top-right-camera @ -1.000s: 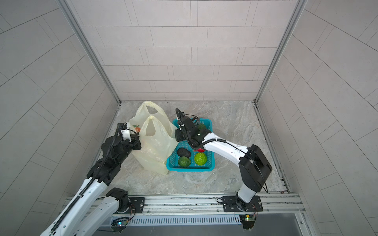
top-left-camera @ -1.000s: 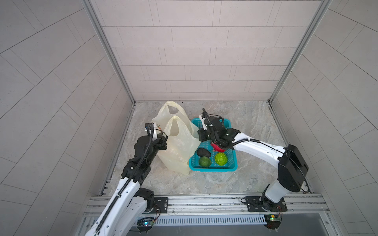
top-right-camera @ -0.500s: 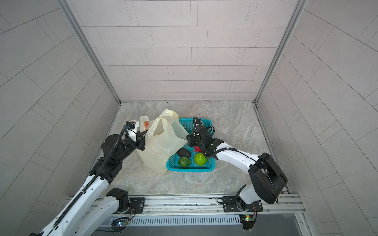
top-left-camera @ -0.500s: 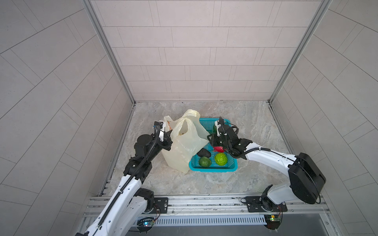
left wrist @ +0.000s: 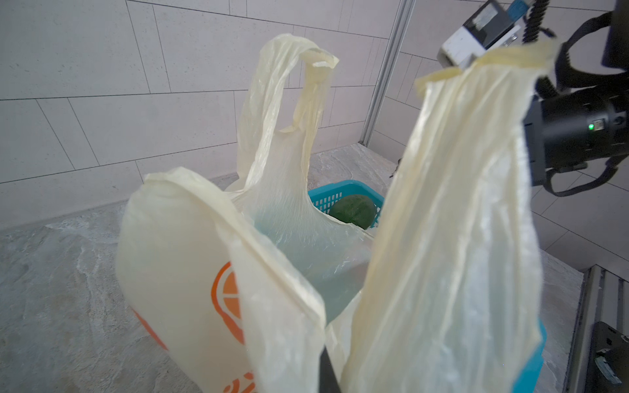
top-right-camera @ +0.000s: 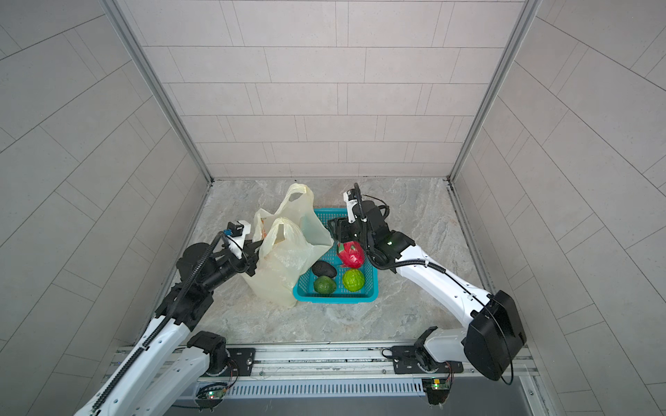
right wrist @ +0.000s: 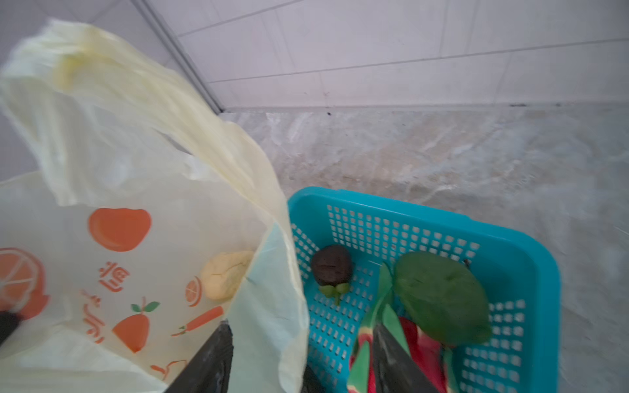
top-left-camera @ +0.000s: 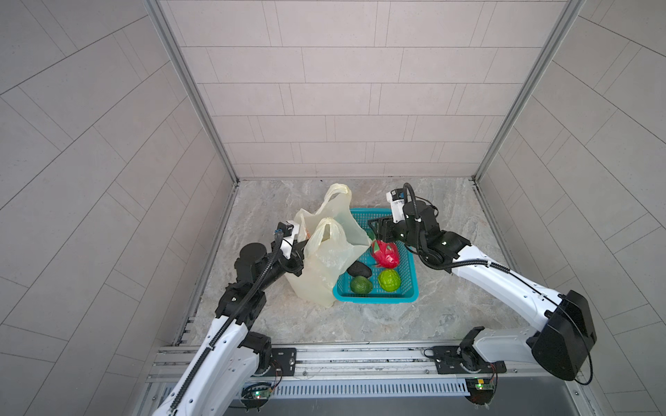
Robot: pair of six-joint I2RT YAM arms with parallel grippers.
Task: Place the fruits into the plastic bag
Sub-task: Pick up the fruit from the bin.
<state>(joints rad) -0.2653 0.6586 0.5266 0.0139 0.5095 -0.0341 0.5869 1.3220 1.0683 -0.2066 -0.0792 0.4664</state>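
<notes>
One bag, left gripper clamped on edge. Over one basket, right gripper spread, empty. Six fruits: four near half, two far end. Basket's left rim hidden by bag.

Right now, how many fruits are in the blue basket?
6. Near end: dark green oval, bumpy green ball. Middle: blackish oval, dragon fruit. Far end: large dark green fruit, small dark round fruit. The plastic bag may hide more.
</notes>
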